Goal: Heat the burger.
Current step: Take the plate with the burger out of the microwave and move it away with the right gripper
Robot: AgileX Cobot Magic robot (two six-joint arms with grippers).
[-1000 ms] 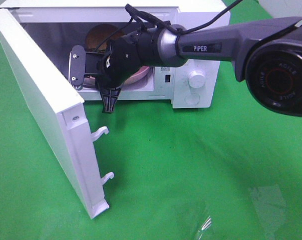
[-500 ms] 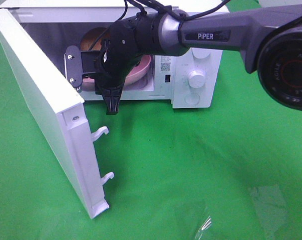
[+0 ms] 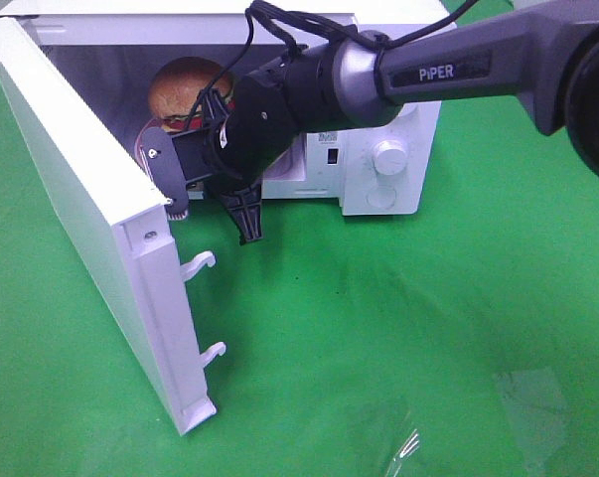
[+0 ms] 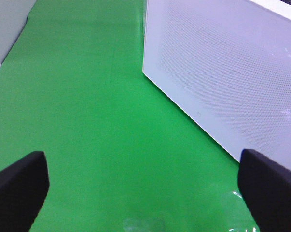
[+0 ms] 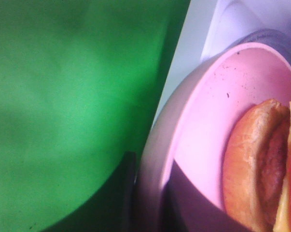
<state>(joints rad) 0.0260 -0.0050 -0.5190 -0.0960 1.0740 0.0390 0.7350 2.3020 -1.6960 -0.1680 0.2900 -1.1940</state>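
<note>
Right end effector [image 3: 180, 189] pinches the pink plate's [image 5: 193, 125] rim at the microwave [image 3: 388, 109] mouth; burger [image 3: 185, 89] aboard.

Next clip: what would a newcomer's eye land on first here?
The right arm's gripper, reaching across into the open white microwave, its fingers closed on the rim of a pink plate. The burger on that plate sits just inside the cavity. The wide-swung door stands at the left over the green cloth.
</note>
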